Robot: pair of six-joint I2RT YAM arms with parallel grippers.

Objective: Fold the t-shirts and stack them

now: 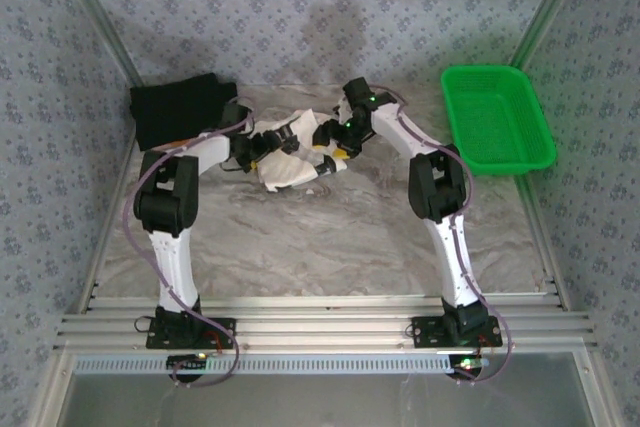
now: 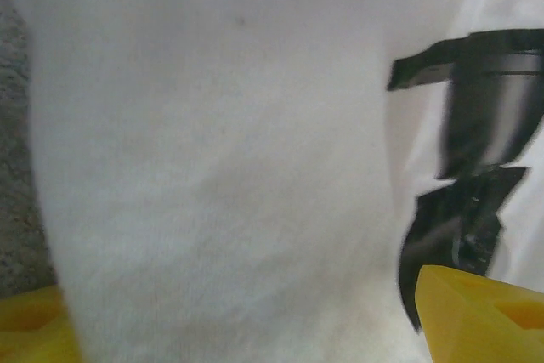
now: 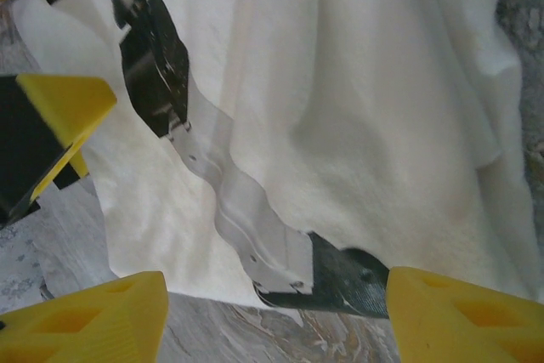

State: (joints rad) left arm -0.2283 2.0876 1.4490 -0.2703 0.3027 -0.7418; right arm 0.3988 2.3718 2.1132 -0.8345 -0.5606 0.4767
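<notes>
Left gripper (image 2: 255,316): jaws wide, one yellow fingertip on each side of a smooth span of the cream-white t-shirt (image 1: 290,169). The cloth lies across the gap and nothing is pinched. You look set to take a fold of the body, with the dark print just off the right finger.

Right gripper (image 3: 272,316): jaws also wide and empty, low over the table (image 1: 320,247). The shirt's hem lies just ahead of the fingers. A printed corner touches the right pad's side, and bare marble shows beneath the left one. My reading is that it's drawing back off the shirt to the right, leaving the left arm to work the cloth.

The cream shirt sits crumpled between the two grippers, which face each other close together.

The black t-shirt (image 1: 182,112) lies flat, beyond and outboard of the left gripper. It looks folded and is likely the base of the stack.

The green mesh basket (image 1: 497,122) is well outboard of the right gripper.

Surface: grey marbled top, slick-looking, so cloth may slide when dragged.

Room: patterned wallpaper (image 1: 300,7) on three sides, and aluminium rails (image 1: 320,322) at the arm bases.
</notes>
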